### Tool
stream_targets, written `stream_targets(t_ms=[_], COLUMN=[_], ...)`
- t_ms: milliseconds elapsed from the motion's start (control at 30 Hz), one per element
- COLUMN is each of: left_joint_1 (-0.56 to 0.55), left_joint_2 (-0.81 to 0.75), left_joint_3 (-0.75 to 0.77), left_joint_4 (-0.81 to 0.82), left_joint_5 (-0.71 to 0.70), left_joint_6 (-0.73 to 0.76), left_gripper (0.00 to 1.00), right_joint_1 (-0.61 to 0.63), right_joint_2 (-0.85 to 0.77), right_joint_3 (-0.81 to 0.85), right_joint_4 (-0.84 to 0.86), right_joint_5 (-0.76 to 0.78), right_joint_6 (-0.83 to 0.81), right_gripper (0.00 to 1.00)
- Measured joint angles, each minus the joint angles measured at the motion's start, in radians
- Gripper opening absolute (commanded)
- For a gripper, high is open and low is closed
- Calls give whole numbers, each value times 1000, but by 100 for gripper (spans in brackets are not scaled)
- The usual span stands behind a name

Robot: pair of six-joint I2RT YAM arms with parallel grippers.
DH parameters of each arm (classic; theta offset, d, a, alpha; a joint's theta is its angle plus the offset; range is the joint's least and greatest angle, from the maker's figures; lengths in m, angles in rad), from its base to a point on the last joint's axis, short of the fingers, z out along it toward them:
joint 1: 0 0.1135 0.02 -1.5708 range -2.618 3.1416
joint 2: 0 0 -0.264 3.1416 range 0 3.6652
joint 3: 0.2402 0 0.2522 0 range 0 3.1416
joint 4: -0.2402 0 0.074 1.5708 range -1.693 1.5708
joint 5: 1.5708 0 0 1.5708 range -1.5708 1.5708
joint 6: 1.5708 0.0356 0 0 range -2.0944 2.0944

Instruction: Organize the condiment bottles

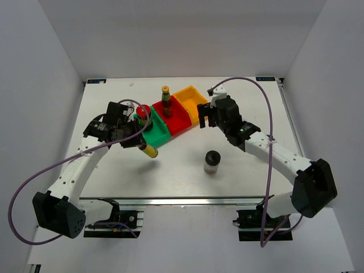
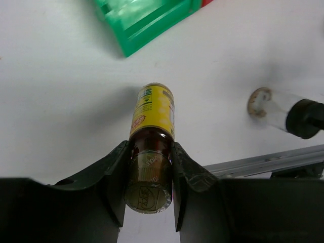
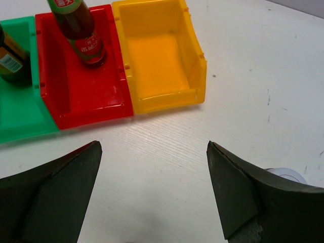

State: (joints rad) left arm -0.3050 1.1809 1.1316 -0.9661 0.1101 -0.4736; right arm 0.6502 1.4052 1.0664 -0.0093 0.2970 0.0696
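Slim yellow-labelled glass bottle point(image 2: 153, 114) clamped by its dark end in left gripper point(image 2: 150, 152), beside green plastic bin point(image 1: 158, 134).
Lies near level, long axis straight out from jaws, bin just ahead of far end; left arm nearer. Right gripper point(image 3: 153, 147) wide open, empty.

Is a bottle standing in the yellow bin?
No, the yellow bin holds nothing; the sauce bottle stands in the red bin.

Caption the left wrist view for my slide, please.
Left gripper shut on the slim yellow bottle, green bin beyond it, black-topped shaker off to one side.
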Motion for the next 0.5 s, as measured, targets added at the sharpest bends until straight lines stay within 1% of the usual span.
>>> stream_targets(t_ms=[100, 267, 333, 500], left_joint_1=[-28, -56, -59, -75], left_joint_2=[53, 174, 244, 488], left_joint_3=[56, 162, 241, 515], left_joint_4=[48, 175, 198, 248], left_joint_5=[13, -6, -24, -47], left_joint_6=[6, 12, 22, 64], left_gripper=[0, 0, 0, 0], right_joint_1=[-19, -63, -77, -100], right_joint_2=[-37, -77, -80, -79], right_joint_3=[-39, -63, -63, -63], right_joint_4=[21, 39, 43, 41], right_joint_5=[13, 21, 24, 29], right_joint_6=[2, 6, 8, 21], right_gripper=[89, 89, 89, 90])
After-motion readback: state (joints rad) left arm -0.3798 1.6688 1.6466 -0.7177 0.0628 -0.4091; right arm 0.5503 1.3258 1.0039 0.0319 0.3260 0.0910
